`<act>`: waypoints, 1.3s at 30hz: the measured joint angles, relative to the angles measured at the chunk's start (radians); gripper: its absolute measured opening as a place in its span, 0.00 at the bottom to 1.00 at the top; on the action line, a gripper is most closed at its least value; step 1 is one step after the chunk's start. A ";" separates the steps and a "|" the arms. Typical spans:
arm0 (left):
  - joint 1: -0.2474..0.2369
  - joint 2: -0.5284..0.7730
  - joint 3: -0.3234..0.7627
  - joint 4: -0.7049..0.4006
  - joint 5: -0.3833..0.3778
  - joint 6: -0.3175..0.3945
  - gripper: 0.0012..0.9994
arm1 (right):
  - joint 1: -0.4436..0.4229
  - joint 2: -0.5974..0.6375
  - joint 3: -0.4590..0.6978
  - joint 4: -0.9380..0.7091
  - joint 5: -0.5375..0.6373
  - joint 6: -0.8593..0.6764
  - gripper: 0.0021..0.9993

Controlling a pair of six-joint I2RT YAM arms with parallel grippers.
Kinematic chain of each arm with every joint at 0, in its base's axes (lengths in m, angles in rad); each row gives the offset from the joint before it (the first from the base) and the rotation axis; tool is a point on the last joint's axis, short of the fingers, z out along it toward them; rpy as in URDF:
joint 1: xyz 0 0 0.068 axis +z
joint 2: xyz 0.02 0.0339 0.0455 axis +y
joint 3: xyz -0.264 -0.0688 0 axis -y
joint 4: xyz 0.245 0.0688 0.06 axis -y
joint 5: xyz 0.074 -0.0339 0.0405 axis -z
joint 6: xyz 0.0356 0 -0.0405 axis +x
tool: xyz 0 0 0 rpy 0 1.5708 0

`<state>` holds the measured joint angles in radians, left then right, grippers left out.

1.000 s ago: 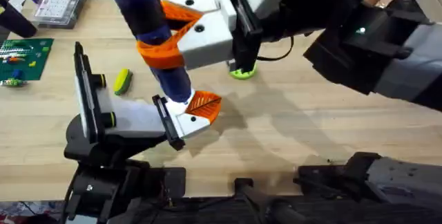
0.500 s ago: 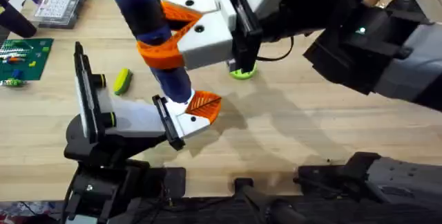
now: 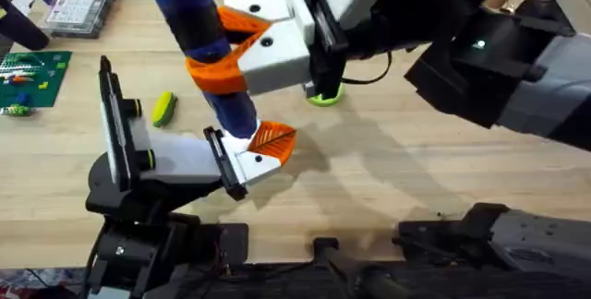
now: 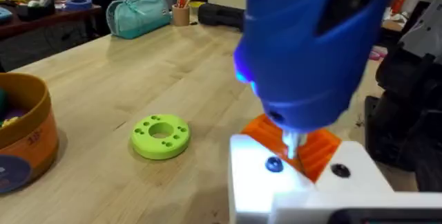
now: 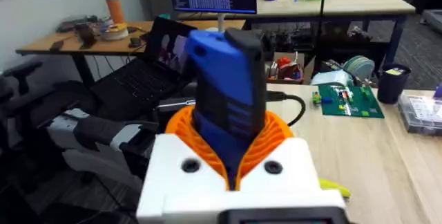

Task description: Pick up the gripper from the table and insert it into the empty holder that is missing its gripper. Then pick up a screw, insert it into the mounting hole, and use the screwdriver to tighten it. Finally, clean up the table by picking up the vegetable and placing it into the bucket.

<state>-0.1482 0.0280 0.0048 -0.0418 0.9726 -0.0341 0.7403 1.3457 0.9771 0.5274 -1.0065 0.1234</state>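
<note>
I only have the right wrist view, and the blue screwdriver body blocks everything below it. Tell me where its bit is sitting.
Observer: In the left wrist view, the screwdriver stands with its bit pointing down onto the orange gripper seated in the white holder. I can't tell whether the bit is in a screw head.
Operator: Noted. Now give me the drop-off spot for the cleanup step.
Observer: The bucket stands on the table, near the green disc but not touching it.
</note>
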 joint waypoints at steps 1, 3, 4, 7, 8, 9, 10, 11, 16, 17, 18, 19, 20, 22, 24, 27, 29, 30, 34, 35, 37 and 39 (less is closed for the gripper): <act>0.000 0.000 0.000 0.000 0.000 0.000 0.01 | 0.000 0.000 -0.001 0.000 0.000 0.000 0.03; 0.000 0.000 0.000 0.000 0.000 0.000 0.01 | 0.000 0.000 -0.001 0.001 0.000 0.000 0.03; 0.000 0.000 0.000 0.000 0.000 0.000 0.01 | 0.000 0.000 -0.001 0.001 0.000 0.000 0.04; 0.000 0.000 0.000 0.000 0.000 0.000 0.01 | 0.000 0.000 -0.003 0.003 0.000 0.000 0.04; 0.000 0.000 0.000 0.000 0.000 0.000 0.01 | 0.000 0.000 -0.003 0.004 0.001 0.000 0.04; 0.000 0.000 0.000 0.000 0.000 0.000 0.01 | 0.000 0.000 -0.003 0.006 0.001 0.000 0.03; 0.000 0.000 0.000 0.000 0.000 0.000 0.01 | 0.000 0.000 -0.003 0.009 0.002 0.000 0.03; 0.000 0.000 0.000 0.000 0.000 0.000 0.01 | 0.000 0.000 -0.003 0.011 0.004 0.000 0.03; 0.000 0.000 0.000 0.000 0.000 0.000 0.01 | 0.000 0.000 -0.006 0.014 0.019 0.000 0.03; 0.000 0.000 0.000 0.000 0.000 0.000 0.01 | 0.000 0.000 -0.008 0.018 0.022 0.000 0.04; 0.000 0.000 0.000 0.000 0.000 0.000 0.01 | 0.000 0.000 -0.009 0.019 0.022 0.000 0.04; 0.000 0.000 0.000 0.000 0.000 0.000 0.01 | 0.000 0.000 -0.010 0.019 0.023 0.000 0.04; 0.000 0.000 0.000 0.000 0.000 0.000 0.01 | 0.000 0.000 -0.011 0.019 0.023 0.000 0.03; 0.000 0.000 0.000 0.000 0.000 0.000 0.01 | 0.000 0.000 -0.012 0.019 0.023 0.000 0.03; 0.000 0.000 0.000 0.000 0.000 0.000 0.01 | 0.000 0.000 -0.012 0.019 0.023 0.000 0.03; 0.000 0.000 0.000 0.000 0.000 0.000 0.01 | 0.000 0.000 -0.012 0.019 0.023 0.000 0.03; 0.000 0.000 0.000 0.000 0.000 0.000 0.01 | 0.000 0.000 -0.012 0.019 0.023 0.000 0.04; 0.000 0.000 0.000 0.000 0.000 0.000 0.01 | 0.000 0.000 -0.012 0.019 0.023 0.000 0.04; 0.000 0.000 0.000 0.000 0.000 0.000 0.01 | 0.000 0.000 -0.012 0.019 0.023 0.000 0.03; 0.000 0.000 0.000 0.000 0.000 0.000 0.01 | 0.000 0.000 -0.012 0.019 0.023 0.000 0.03; 0.000 0.000 0.000 0.000 0.000 0.000 0.01 | 0.000 0.000 -0.012 0.020 0.023 0.000 0.03; 0.000 0.000 0.000 0.000 0.000 0.000 0.01 | 0.000 0.000 -0.012 0.020 0.023 0.000 0.03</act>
<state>-0.1482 0.0280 0.0048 -0.0418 0.9726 -0.0341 0.7403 1.3457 0.9653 0.5472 -0.9836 0.1234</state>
